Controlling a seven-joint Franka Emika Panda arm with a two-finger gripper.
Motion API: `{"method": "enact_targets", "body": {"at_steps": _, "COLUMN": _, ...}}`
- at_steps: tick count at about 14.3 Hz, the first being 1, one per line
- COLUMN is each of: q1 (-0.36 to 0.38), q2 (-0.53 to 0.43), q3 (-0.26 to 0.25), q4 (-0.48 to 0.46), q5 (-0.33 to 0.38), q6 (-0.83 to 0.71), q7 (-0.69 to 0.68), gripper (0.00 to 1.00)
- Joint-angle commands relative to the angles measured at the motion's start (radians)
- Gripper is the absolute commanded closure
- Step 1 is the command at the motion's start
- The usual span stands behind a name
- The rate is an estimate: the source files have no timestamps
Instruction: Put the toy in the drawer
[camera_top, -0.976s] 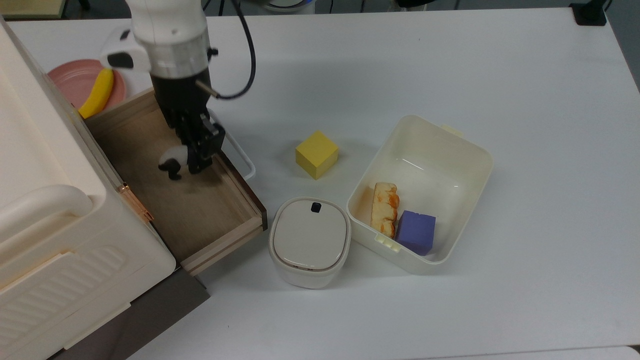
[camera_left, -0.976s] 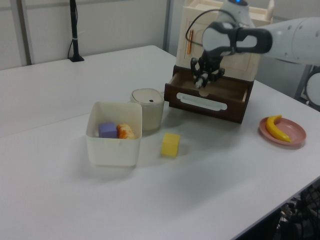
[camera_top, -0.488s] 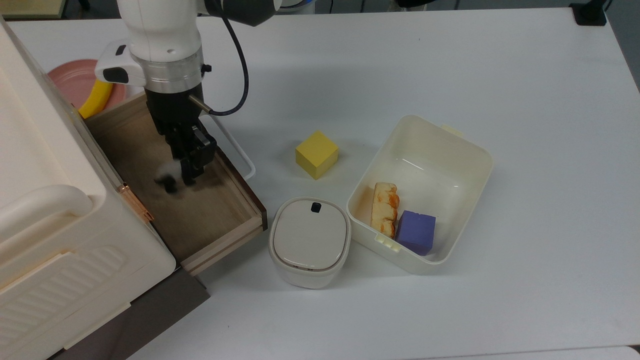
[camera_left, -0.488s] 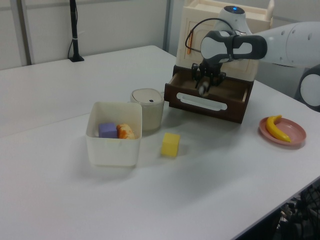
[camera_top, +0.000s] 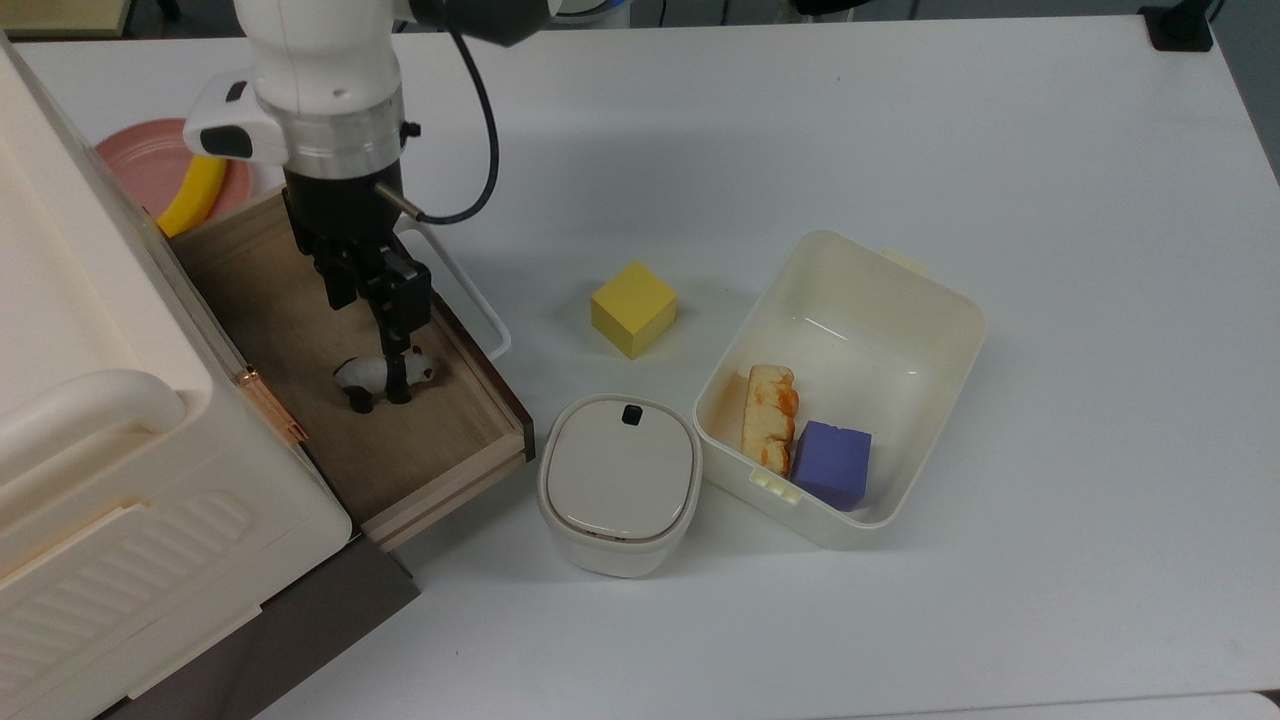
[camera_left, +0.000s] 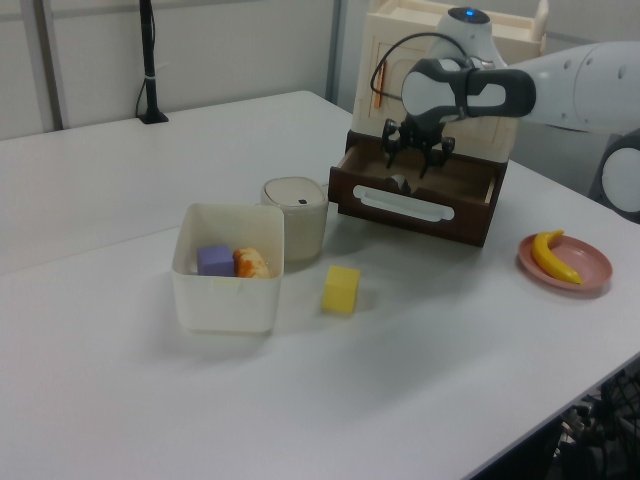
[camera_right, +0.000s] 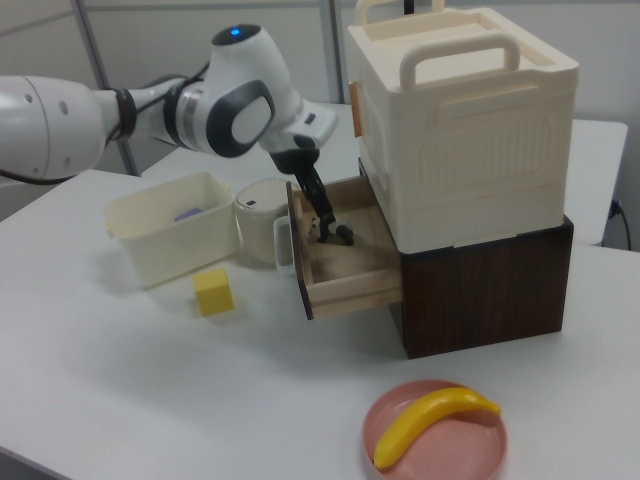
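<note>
The panda toy (camera_top: 384, 374) is seen lying on the wooden floor of the open drawer (camera_top: 455, 480), near the front wall on the top view's right side of the drawer. The gripper (camera_top: 372, 296) is held just above the toy, pointing down into the drawer, and its fingers (camera_top: 402, 355) are seen spread apart, with nothing clamped between them; one fingertip is lined up over the toy in the top view, and whether it touches cannot be told. In the left view the gripper (camera_left: 414, 157) is seen over the drawer (camera_left: 412, 212) with the same spread. On the white worktop (camera_top: 900, 130), a yellow cube (camera_top: 633, 308) is placed well apart from the drawer, a lidded pot (camera_top: 619, 482) is set just beside the drawer's corner, and a bin (camera_top: 880, 285) holds a purple block (camera_top: 832, 464). A banana (camera_right: 430, 424) is laid on a pink plate (camera_right: 480, 455).
</note>
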Motion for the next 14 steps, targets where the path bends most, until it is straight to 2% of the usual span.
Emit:
{"method": "enact_targets", "body": {"at_steps": 1, "q1": 0.056, "q2": -0.088, "q3": 0.004, "q4": -0.006, "q5": -0.007, "q6": -0.118, "q7": -0.027, "gripper": 0.13}}
{"method": "enact_targets", "body": {"at_steps": 3, "q1": 0.091, "q2": -0.143, "q3": 0.019, "q4": -0.019, "q5": -0.005, "q6": -0.219, "q7": -0.085, "gripper": 0.01}}
{"method": "enact_targets", "body": {"at_steps": 6, "q1": 0.1, "q2": -0.195, "q3": 0.078, "q4": -0.022, "q5": -0.005, "q6": -0.357, "q7": -0.18, "gripper": 0.0}}
{"method": "enact_targets", "body": {"at_steps": 9, "q1": 0.096, "q2": -0.217, "q3": 0.142, "q4": -0.019, "q5": -0.008, "q6": -0.474, "q7": -0.393, "gripper": 0.0}}
{"method": "enact_targets", "body": {"at_steps": 11, "q1": 0.088, "q2": -0.221, "q3": 0.148, "q4": -0.019, "q5": -0.008, "q6": -0.509, "q7": -0.519, "gripper": 0.0}}
{"method": "enact_targets", "body": {"at_steps": 14, "q1": 0.074, "q2": -0.221, "q3": 0.148, "q4": -0.019, "q5": -0.008, "q6": -0.506, "q7": -0.541, "gripper": 0.0}}
